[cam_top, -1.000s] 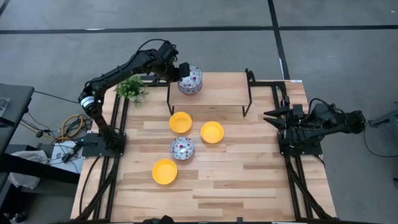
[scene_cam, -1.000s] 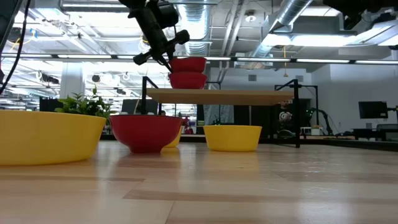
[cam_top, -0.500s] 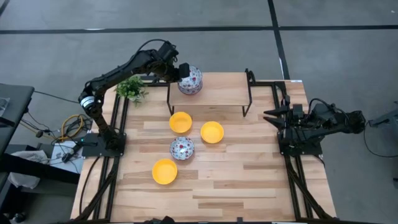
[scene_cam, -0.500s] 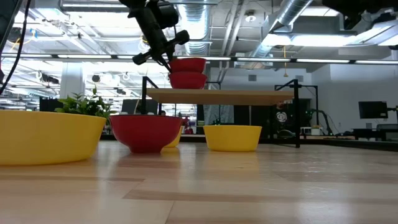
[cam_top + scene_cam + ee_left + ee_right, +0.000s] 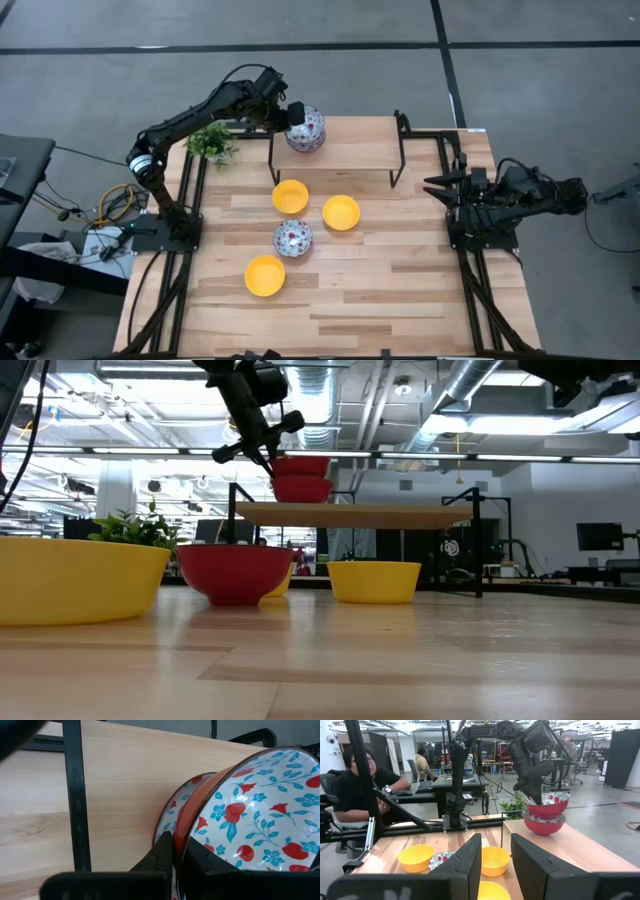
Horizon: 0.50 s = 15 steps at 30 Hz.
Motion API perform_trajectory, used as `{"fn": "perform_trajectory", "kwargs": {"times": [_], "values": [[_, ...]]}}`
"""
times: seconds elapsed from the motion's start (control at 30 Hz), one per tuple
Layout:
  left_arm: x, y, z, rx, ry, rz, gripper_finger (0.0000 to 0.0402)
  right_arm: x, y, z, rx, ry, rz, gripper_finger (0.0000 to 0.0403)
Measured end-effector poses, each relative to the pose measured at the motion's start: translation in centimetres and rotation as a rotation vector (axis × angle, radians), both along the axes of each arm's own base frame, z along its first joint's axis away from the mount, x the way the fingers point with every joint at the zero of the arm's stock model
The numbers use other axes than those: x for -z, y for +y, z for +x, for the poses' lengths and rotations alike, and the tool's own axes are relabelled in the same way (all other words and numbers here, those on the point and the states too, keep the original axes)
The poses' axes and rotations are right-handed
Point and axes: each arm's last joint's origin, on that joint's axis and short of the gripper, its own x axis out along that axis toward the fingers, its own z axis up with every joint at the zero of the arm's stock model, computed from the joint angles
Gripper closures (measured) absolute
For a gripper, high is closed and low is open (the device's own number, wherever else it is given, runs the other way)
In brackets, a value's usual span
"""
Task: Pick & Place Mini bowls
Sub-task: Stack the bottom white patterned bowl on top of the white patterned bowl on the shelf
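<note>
I hold the floral mini bowl (image 5: pixel 260 815) by its thin rim – left pincer (image 5: pixel 178 851) clamped there, at the raised shelf's left end above another bowl (image 5: pixel 301 488) – it looks stiff, slippery, fragile.

Grey floor (image 5: pixel 560 90) with dark lines, exposed ceiling ducts (image 5: pixel 470 390), seated person (image 5: pixel 357 790) at desk.

Two stacked floral bowls (image 5: pixel 306 130) on shelf (image 5: pixel 350 145), upper centre; four bowls below on table (image 5: pixel 400 280); plant (image 5: pixel 211 142) upper left.
</note>
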Motion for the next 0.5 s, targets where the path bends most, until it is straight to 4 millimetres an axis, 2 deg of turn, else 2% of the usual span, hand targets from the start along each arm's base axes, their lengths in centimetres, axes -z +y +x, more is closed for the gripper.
{"fn": "perform_trajectory", "kwargs": {"times": [0.5], "values": [[0.19,-0.44,-0.08,0.005,0.030,-0.024,0.0390,-0.01,0.00,0.00,0.000,-0.001,0.000,0.0308]]}}
